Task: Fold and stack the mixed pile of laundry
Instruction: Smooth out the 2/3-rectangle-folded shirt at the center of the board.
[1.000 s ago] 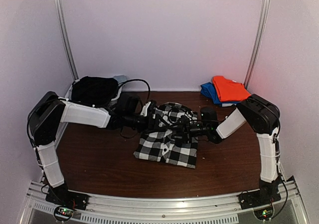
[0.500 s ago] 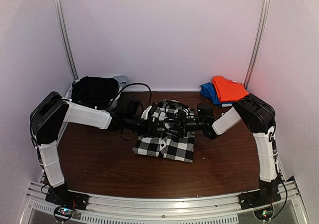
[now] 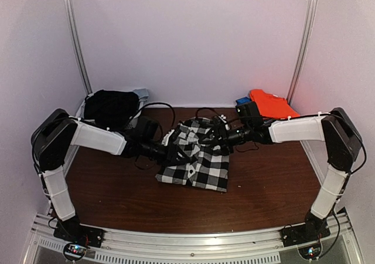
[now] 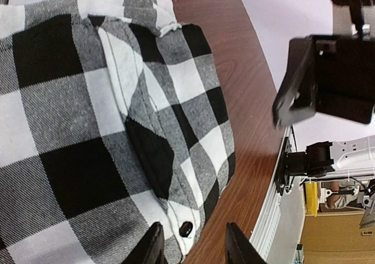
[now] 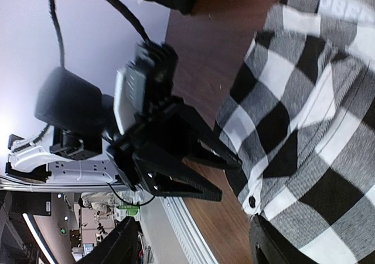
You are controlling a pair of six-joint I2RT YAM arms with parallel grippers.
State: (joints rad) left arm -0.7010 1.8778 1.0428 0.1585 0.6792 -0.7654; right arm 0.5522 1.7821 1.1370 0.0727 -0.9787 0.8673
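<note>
Dark wooden tabletop (image 3: 117, 193) inside pale walls, with the black-and-white checked shirt (image 3: 199, 167) lying at its middle, long axis running far to near, bunched at the far end and flat toward the near hem. Reaching in from the left side, left arm (image 3: 99, 136), its jaws spread apart and low over the shirt's left edge, a buttoned hem corner sitting between the fingertips (image 4: 153, 247) in the left wrist view, not pinched. Reaching in from the right, right arm (image 3: 293, 129), jaws likewise wide apart, holding nothing, poised over the crumpled far half and facing the left jaws across the cloth. Both about equally close; left nearer the flat edge, right nearer the bunched far end. Probably a matter of closing on opposite edges next, then folding across the long axis. Elsewhere: black garment (image 3: 110, 107) heaped at the back-left corner, orange-red garment (image 3: 269, 104) folded on a blue one (image 3: 241, 102) at the back right, well apart from the shirt.
</note>
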